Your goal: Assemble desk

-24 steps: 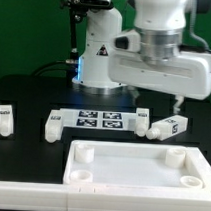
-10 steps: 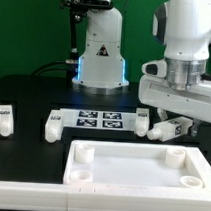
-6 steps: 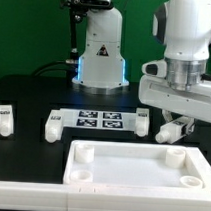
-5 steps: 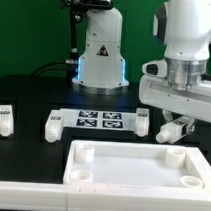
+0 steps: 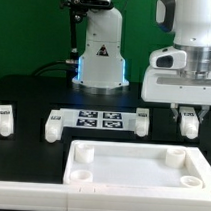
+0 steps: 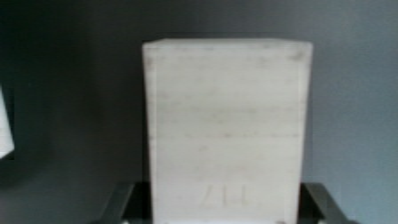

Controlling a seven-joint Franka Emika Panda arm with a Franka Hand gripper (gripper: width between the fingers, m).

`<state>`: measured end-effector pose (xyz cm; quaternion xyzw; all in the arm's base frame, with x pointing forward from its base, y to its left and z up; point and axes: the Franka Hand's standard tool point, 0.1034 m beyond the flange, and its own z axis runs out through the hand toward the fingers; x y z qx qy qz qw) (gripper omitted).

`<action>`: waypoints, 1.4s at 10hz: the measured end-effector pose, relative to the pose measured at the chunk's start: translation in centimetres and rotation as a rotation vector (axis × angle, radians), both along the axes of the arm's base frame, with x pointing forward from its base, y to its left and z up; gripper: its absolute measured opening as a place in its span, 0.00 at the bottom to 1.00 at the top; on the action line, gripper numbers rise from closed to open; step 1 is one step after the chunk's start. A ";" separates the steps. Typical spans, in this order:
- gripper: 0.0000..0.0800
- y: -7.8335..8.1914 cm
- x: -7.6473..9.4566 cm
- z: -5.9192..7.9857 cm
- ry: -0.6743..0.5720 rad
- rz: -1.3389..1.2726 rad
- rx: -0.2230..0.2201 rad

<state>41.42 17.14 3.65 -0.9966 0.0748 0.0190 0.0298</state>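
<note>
The desk panel [image 5: 140, 166], a large white rimmed rectangle with round corner holes, lies at the front of the black table. My gripper [image 5: 189, 120] is low over the table just behind the panel's far corner on the exterior view's right. It is shut on a white square leg [image 5: 189, 123], which it holds upright. In the wrist view that leg [image 6: 222, 120] fills the middle, with a dark finger [image 6: 128, 203] on each side of it. Other legs lie loose on the table: one at the far left [image 5: 4, 115], one left of the marker board [image 5: 53, 126] and one right of it [image 5: 142, 120].
The marker board [image 5: 100, 119] lies flat behind the panel. The robot's white base [image 5: 101, 53] stands at the back centre. A light table edge runs along the front.
The gripper moved to the exterior view's right and closed on the leg lying beside the marker board; that leg is now upright.
</note>
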 end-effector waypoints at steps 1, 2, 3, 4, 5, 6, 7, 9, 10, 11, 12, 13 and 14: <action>0.33 -0.1 0.0 0.0 -0.002 0.032 0.001; 0.33 0.2 0.1 0.2 -0.007 0.147 -0.004; 0.33 1.0 1.0 0.9 -0.030 0.306 -0.013; 0.33 1.0 1.9 1.3 -0.063 0.513 -0.012; 0.33 0.9 2.4 1.1 -0.073 0.675 -0.008; 0.33 1.1 2.2 0.7 -0.063 0.774 -0.014; 0.33 1.0 2.3 0.6 -0.065 0.848 -0.016; 0.33 0.8 2.3 0.5 -0.067 0.939 -0.018; 0.33 0.6 2.3 0.5 -0.078 1.169 -0.028; 0.33 0.3 2.0 0.3 -0.083 1.348 -0.028; 0.33 0.1 1.6 0.0 -0.073 1.588 -0.033; 0.33 -0.2 1.4 -0.3 -0.075 1.631 -0.037; 0.33 -0.5 1.4 -0.3 -0.070 1.677 -0.041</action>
